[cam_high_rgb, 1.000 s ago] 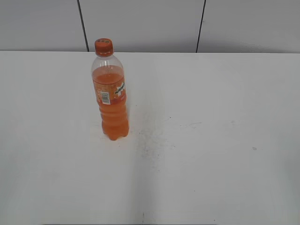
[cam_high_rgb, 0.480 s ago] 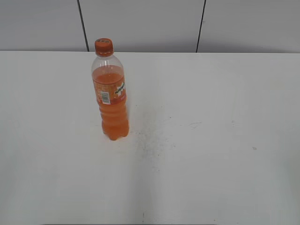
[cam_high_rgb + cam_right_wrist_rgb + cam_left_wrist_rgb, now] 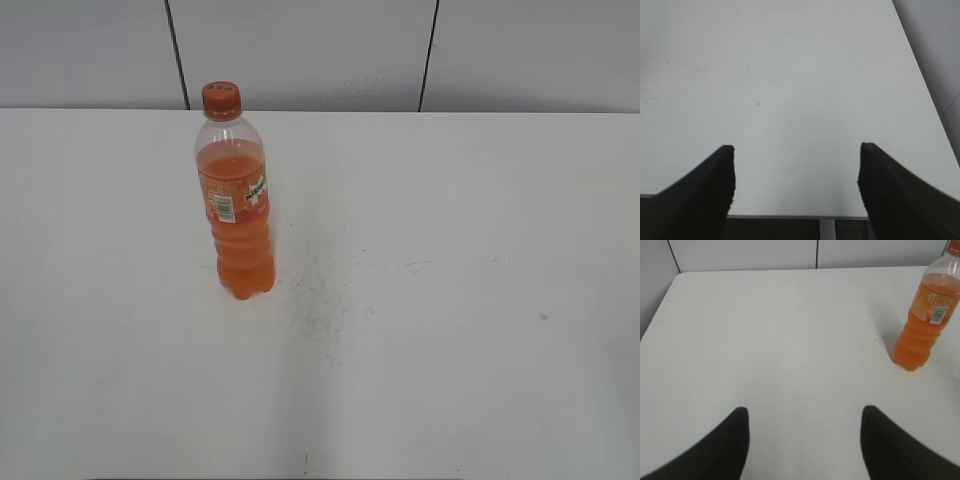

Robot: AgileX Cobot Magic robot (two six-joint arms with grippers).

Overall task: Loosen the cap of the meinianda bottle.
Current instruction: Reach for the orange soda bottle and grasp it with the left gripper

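The meinianda bottle [image 3: 238, 215] stands upright on the white table, left of centre in the exterior view, full of orange drink, with its orange-red cap [image 3: 221, 100] on top. The left wrist view catches the bottle [image 3: 924, 325] at the right edge, its cap cut off by the frame. My left gripper [image 3: 804, 412] is open over bare table, well short and left of the bottle. Open too is my right gripper [image 3: 796, 147], hanging above the table's near edge with nothing between its fingers. Neither arm appears in the exterior view.
The white table [image 3: 450, 300] carries faint specks near its middle. A grey panelled wall [image 3: 300, 50] runs behind it. The right wrist view has the table's right edge [image 3: 922, 75] and its front edge [image 3: 790, 216].
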